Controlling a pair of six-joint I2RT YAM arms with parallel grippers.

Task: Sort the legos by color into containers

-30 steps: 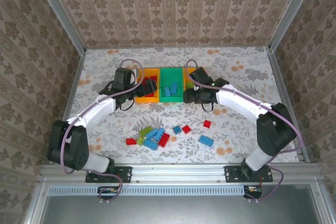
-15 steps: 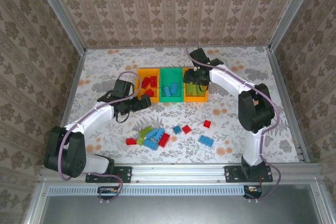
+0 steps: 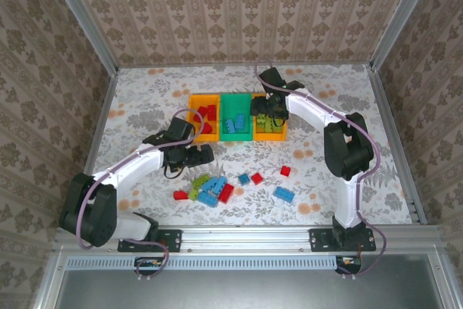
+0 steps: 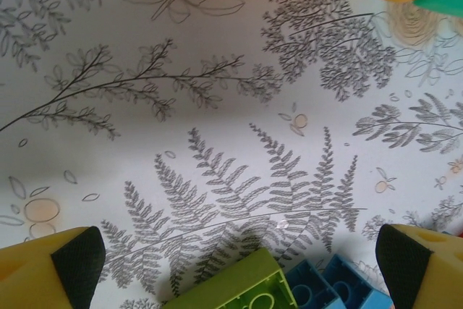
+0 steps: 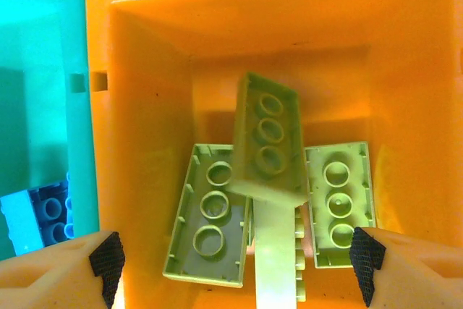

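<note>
Three containers stand in a row: a left orange bin (image 3: 194, 116) with red legos, a green bin (image 3: 235, 134) with blue ones, and a right orange bin (image 3: 279, 132). My right gripper (image 3: 266, 110) (image 5: 231, 265) hovers open over the right orange bin (image 5: 145, 70). A lime lego (image 5: 269, 139) lies tilted there on other lime bricks, free of the fingers. My left gripper (image 3: 197, 155) (image 4: 239, 257) is open, low over the table beside the loose pile. A lime lego (image 4: 231, 287) and a blue one (image 4: 329, 287) lie just below its fingertips (image 4: 76, 258).
Loose legos lie on the floral table: four red (image 3: 226, 192), two lime and several blue (image 3: 283, 194). Metal rails and patterned walls (image 3: 231, 5) enclose the table.
My right gripper swung from in front of the bins to above the right orange bin, then opened and let go of a lime lego. My left gripper drew back from the left bin toward the pile.
</note>
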